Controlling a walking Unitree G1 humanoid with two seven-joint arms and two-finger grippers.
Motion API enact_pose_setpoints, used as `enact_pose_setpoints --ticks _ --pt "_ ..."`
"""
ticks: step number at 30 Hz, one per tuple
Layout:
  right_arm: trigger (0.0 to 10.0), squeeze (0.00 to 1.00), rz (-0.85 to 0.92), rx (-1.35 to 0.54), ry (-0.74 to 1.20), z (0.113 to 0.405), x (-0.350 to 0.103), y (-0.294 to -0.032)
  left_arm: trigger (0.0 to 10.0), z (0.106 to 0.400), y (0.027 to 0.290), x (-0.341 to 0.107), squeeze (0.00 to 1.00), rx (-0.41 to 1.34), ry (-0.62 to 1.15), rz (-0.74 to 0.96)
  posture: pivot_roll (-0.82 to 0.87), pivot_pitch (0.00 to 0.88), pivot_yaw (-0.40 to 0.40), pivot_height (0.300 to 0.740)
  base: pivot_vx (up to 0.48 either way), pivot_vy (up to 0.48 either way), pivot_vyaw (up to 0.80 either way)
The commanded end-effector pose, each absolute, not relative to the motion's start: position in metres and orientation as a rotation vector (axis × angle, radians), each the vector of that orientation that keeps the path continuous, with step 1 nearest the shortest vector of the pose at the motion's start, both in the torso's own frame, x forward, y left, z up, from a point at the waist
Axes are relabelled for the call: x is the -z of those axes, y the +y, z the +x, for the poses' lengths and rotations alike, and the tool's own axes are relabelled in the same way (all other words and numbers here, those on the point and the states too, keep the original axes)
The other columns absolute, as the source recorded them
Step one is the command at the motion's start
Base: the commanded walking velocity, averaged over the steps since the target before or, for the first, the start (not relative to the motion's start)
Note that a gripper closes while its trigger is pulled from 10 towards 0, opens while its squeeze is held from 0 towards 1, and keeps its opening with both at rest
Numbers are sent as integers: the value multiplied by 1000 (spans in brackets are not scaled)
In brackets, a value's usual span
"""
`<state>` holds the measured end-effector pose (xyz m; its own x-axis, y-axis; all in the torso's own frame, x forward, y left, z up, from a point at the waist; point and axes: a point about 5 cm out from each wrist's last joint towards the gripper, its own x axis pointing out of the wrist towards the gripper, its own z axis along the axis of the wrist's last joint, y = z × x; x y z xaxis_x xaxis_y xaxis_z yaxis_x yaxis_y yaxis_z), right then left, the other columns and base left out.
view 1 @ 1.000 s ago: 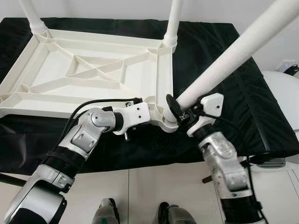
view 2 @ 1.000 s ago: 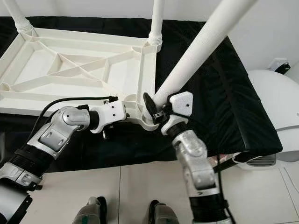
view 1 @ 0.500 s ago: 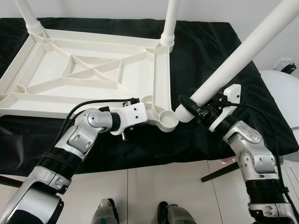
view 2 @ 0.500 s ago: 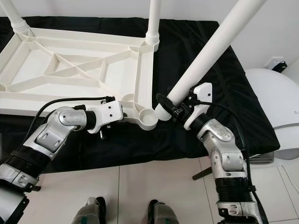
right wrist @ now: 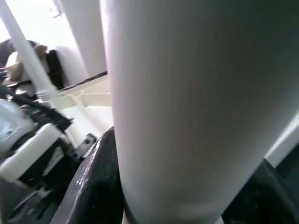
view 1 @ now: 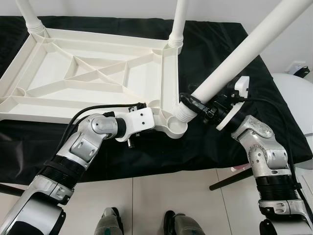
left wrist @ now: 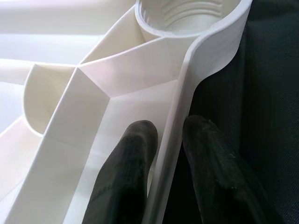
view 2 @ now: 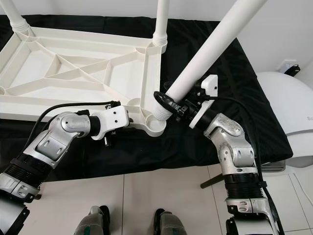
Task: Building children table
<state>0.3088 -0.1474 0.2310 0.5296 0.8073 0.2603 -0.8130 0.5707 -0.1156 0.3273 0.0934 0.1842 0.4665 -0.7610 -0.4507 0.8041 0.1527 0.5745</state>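
The white plastic tabletop [view 1: 98, 78] lies upside down on a surface draped in black cloth [view 1: 230, 54], ribbed underside facing up. Two legs are fitted and stand upright: one at the far corner [view 1: 178, 22], one at the far left corner [view 1: 29, 17].

Left claw [left wrist: 166, 154]: closed on the tabletop's rim beside the near corner socket [view 1: 176, 128]. One finger [left wrist: 128, 172] presses the inner face of the rim wall, the other the outer face against the cloth.

Right claw [view 1: 208, 108]: clamped around the lower end of a loose white leg [view 1: 239, 58]. The leg is tilted, its upper end leaning away from the tabletop. Its threaded end [view 1: 185, 110] sits at the edge of the near corner socket, touching or just above the rim; whether it is seated cannot be determined.

A white rounded object [view 1: 298, 93] stands beyond the cloth's edge.
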Motion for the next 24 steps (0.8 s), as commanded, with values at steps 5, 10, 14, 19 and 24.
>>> enact_pose_setpoints --ticks 5,10,14,19,24 --pt "10000 0 19 -1044 -277 308 -225 -139 10000 329 105 -171 0 1066 128 866 112 225 -57 740 0 0 0" --pt "10000 0 0 -1068 -233 310 -212 -136 10000 326 102 -171 0 1073 123 865 113 224 -58 740 0 0 0" --pt "10000 0 -28 -1075 -210 312 -206 -136 10000 325 102 -171 0 1077 120 865 112 222 -58 740 0 0 0" --pt "10000 0 -57 -1080 -193 314 -203 -136 10000 324 101 -171 0 1082 118 865 111 222 -58 740 0 0 0" --pt "10000 0 -139 -1106 -194 318 -204 -135 10000 322 99 -171 0 1087 116 864 113 220 -57 740 0 0 0"
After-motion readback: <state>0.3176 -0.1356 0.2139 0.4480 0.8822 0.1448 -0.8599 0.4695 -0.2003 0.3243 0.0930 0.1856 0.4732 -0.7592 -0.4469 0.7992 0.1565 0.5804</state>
